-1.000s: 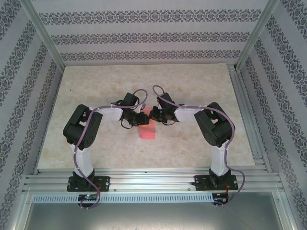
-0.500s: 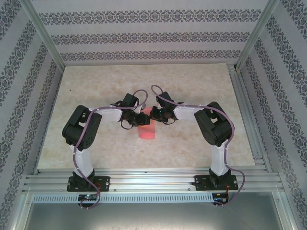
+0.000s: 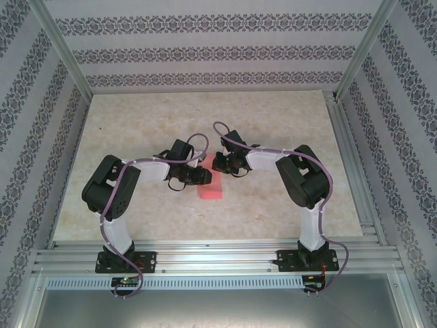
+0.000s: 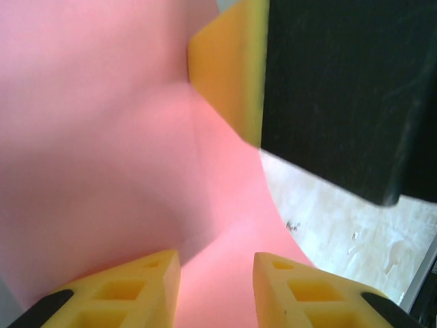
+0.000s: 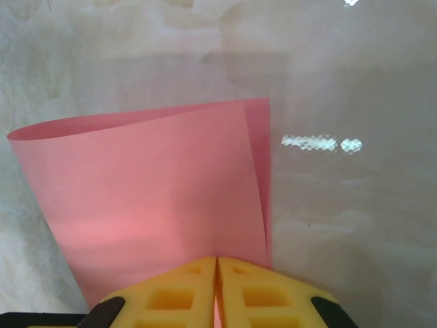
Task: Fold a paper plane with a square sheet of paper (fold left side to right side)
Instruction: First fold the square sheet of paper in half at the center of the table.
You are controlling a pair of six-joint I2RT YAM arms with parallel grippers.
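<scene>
The square sheet of paper (image 3: 213,190) is pink-red and lies folded over on the table between the two arms. In the right wrist view the paper (image 5: 150,184) shows two layers, a rounded, uncreased fold at its left and both free edges nearly together at its right. My right gripper (image 5: 216,261) is shut, its tips resting on the paper's edge; from above the right gripper (image 3: 217,162) is at the sheet's right edge. My left gripper (image 4: 217,273) stands open just over the curved paper (image 4: 102,137), with nothing pinched. From above the left gripper (image 3: 203,176) is at the sheet's left side.
The beige marbled table (image 3: 136,123) lies inside a metal frame with patterned walls. An aluminium rail (image 3: 218,256) carries both arm bases at the near edge. In the left wrist view the right gripper's yellow finger (image 4: 232,75) and black body are close ahead.
My left gripper has opened a little and drawn back toward the near side. The right gripper has stayed shut in place.
</scene>
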